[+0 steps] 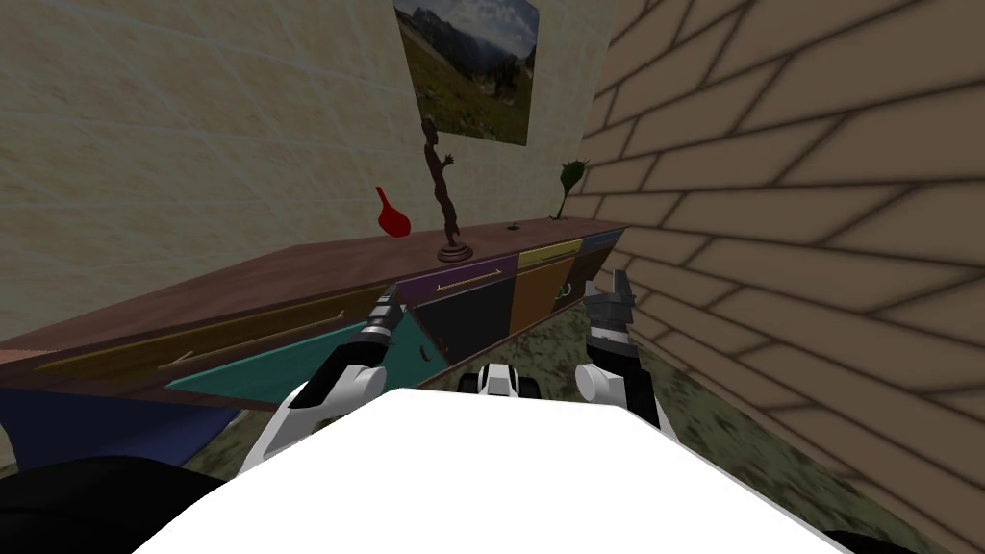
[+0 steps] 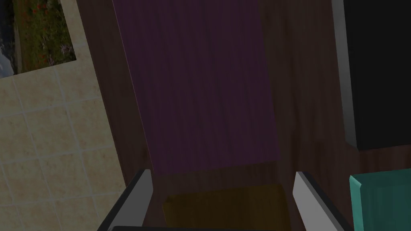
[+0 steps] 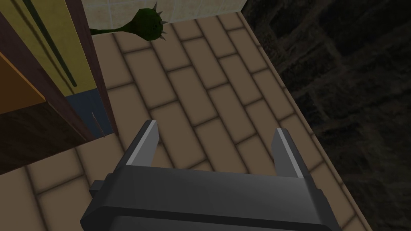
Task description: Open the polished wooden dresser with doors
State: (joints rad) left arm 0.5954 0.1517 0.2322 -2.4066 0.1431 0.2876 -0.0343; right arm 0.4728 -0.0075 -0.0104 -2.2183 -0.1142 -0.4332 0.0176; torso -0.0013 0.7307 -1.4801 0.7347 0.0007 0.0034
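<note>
The long wooden dresser (image 1: 289,274) runs along the robot's left, its teal door (image 1: 289,375) closed beside a closed black one. The left gripper (image 2: 222,174) hovers near that door's upper edge, fingers spread wide and holding nothing, facing the purple drawer front (image 2: 196,88). On the dresser's top stand a red vase (image 1: 392,216), a dark figurine (image 1: 444,192) and, at the far end, a green plant (image 1: 571,178); further right, past the orange door (image 1: 539,293), the right gripper (image 3: 215,129) hangs before the brick wall (image 1: 818,240), likewise wide open and empty.
</note>
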